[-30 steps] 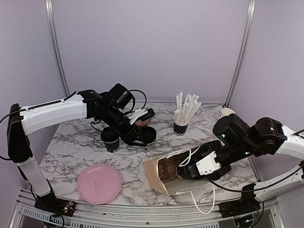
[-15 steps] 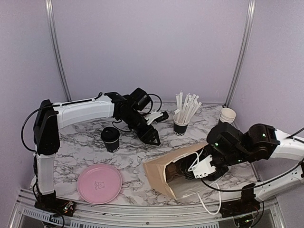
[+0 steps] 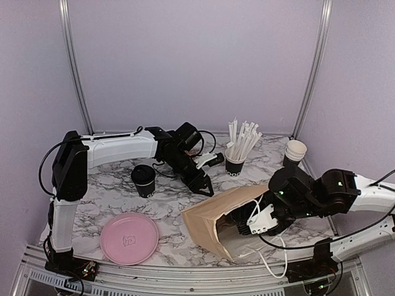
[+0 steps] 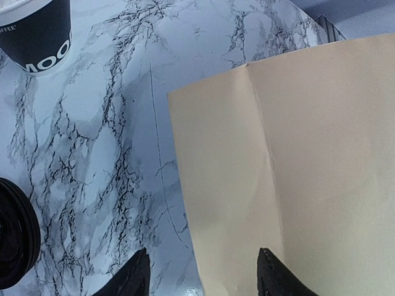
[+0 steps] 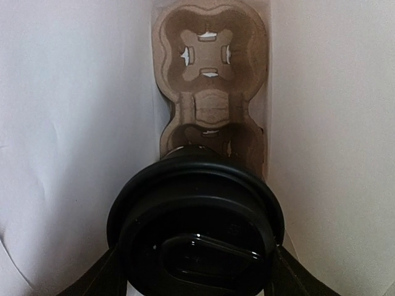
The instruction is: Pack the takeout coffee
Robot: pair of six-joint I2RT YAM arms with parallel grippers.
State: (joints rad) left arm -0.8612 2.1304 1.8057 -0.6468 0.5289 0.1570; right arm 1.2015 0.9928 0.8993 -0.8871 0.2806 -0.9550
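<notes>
Overhead, my two arms reach across a marble table (image 3: 99, 191). My left gripper (image 3: 210, 174) hangs with its fingers spread and nothing between them. In its wrist view one fingertip shows over bare marble and the other over the tan panel of a paper bag (image 4: 308, 154), so the bag's straight edge runs between them.

The bag lies on its side near the front edge. My right gripper (image 3: 237, 225) is inside its mouth, pinching a lidded cup (image 5: 196, 228) by the sides. That cup sits at the near hole of a pulp carrier (image 5: 210, 43). The bag's pale walls stand close on both sides, and the far hole lies beyond.

A second lidded cup (image 3: 144, 180) stands on open marble beside my left arm. A pink plate (image 3: 129, 238) lies near the front edge, well apart from the bag. A straw cup (image 3: 234, 165) stands just beyond the bag.
</notes>
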